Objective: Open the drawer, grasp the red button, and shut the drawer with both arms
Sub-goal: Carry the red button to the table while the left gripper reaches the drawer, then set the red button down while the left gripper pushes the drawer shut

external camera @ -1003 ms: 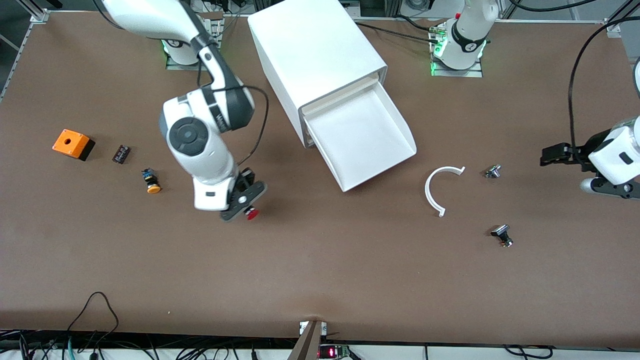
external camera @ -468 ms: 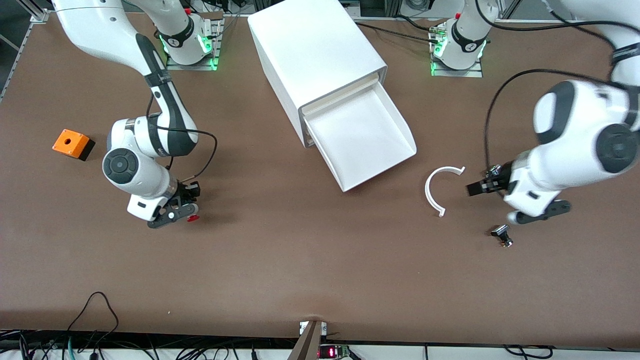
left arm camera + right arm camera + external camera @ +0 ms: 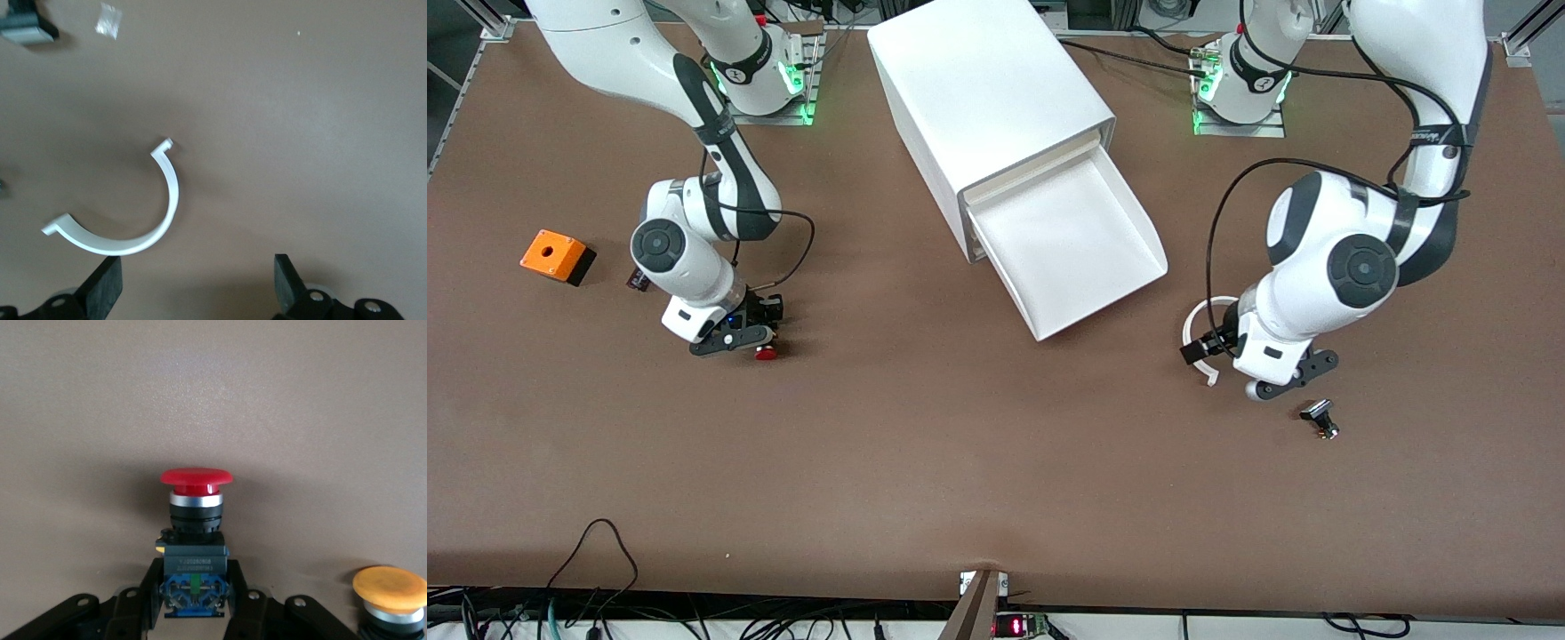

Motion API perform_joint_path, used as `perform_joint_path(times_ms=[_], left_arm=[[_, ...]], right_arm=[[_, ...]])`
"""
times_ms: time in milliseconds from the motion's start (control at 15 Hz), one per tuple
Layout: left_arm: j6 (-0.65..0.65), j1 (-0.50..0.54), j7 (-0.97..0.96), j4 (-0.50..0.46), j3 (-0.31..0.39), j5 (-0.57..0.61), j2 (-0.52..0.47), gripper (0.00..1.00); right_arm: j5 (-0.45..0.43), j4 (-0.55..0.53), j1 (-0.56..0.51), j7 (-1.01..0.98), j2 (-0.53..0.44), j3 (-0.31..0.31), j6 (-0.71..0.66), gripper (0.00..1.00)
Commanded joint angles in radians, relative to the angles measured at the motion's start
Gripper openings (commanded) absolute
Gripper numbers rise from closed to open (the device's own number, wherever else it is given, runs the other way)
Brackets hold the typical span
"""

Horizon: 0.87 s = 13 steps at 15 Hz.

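Right gripper [image 3: 758, 345]: jaws clamped on the black-and-blue body of the red-capped button [image 3: 196, 520], cap pointing away from the wrist, over bare tabletop [image 3: 960, 462] toward the right arm's end. Orange-capped button [image 3: 389, 588] just beside the held one in the right wrist view; whether the two touch cannot be told. Orange box [image 3: 557, 256] and a small dark block [image 3: 639, 281], partly hidden by the arm, lie further toward that end of the tabletop.

Left gripper [image 3: 197, 287]: jaws spread wide, nothing between them, over the tabletop beside a white C-shaped plastic clip [image 3: 1199, 327] lying flat. Small black-and-metal part [image 3: 1320, 418] sits on the tabletop nearer the front camera than the clip.

Drawer [image 3: 1076, 240]: pulled out of the white cabinet [image 3: 987, 98], tray showing nothing inside, between the two arms.
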Motion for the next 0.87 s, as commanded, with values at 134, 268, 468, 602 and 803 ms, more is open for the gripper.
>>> perform_joint_path(times_ms=[134,268,468,602,803], left_arm=[[0.092,-0.042,-0.152,-0.085,-0.041,-0.004,0.0,1.0],[0.12,-0.051,-0.165,-0.117,-0.062,-0.006,0.001,1.0],[0.141,-0.058,-0.168,-0.143,-0.067,-0.006,0.001,1.0],[0.141,-0.059,-0.168,-0.148,-0.093,-0.007,0.001,1.0],[0.138,-0.062,-0.197,-0.169,-0.134,-0.009,-0.002,1.0]], right_arm=[[0.01,-0.029,-0.009,0.05,-0.065,0.012,-0.048,1.0],[0.01,0.069,-0.009,0.077,-0.093,0.012,-0.207,1.0],[0.01,0.247,-0.009,0.082,-0.095,0.01,-0.456,1.0],[0.01,0.333,-0.009,0.094,-0.107,0.01,-0.576,1.0],[0.007,0.502,-0.003,0.143,-0.095,0.01,-0.772,1.0]])
